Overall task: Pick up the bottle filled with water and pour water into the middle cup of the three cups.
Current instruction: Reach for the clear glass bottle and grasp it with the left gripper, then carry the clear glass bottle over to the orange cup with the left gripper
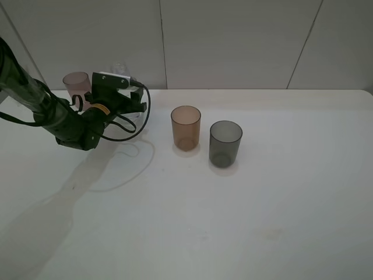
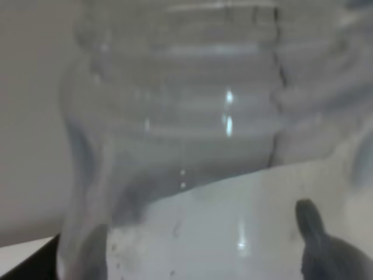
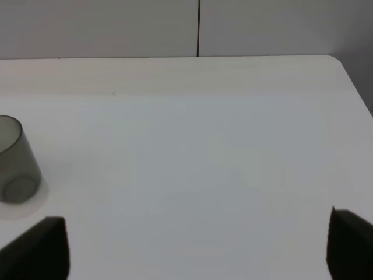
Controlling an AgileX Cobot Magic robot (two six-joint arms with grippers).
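At table's [image 1: 262, 221] back-left | left gripper [image 1: 133, 104] straddling small clear plastic bottle [image 2: 186, 116], clamp unclear tbh | right gripper [image 3: 198, 221] gaping, empty | next: lifting toward amber plastic tumbler [image 1: 185, 127]

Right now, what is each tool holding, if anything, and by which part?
Left tool brackets the bottle at its body; grip cannot be told. Right tool holds nothing.
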